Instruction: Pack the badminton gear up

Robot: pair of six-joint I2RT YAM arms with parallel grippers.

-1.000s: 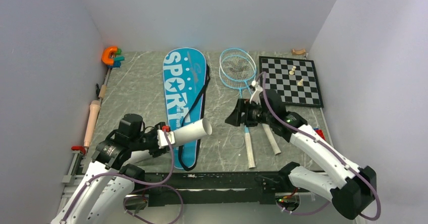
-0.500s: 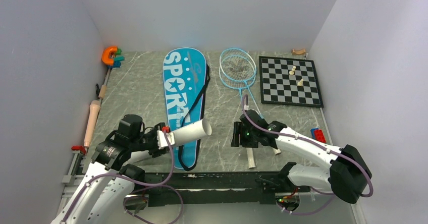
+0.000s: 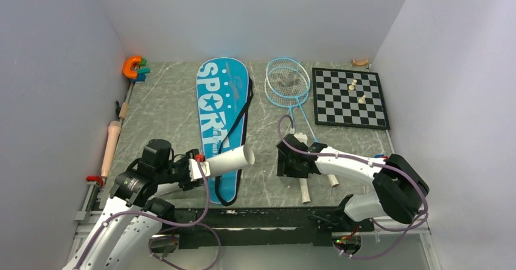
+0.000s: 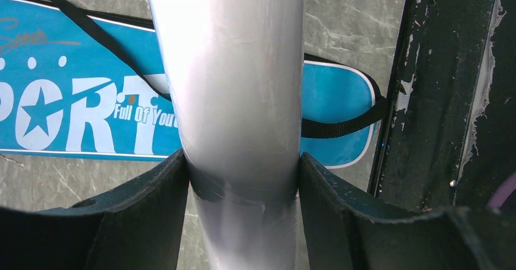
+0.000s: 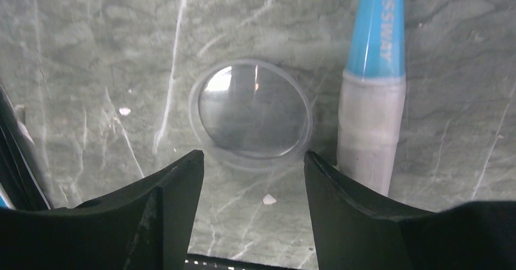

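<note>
Left fingers point(image 4: 140, 215) clamp long white tube point(image 4: 228, 87) above blue "SPORT" racket bag point(image 4: 73, 112), tube ends cut off. Right fingers point(image 5: 164, 215) apart, flanking clear round disc point(image 5: 252, 113) on bench point(image 5: 91, 69), beside white racket handle point(image 5: 368, 136).

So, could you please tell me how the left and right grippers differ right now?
The left gripper is shut on the white tube; the right gripper is open and empty. The left one's tube reaches over the blue bag; the right one points at a clear round cap on the table. Both have dark fingers.
</note>
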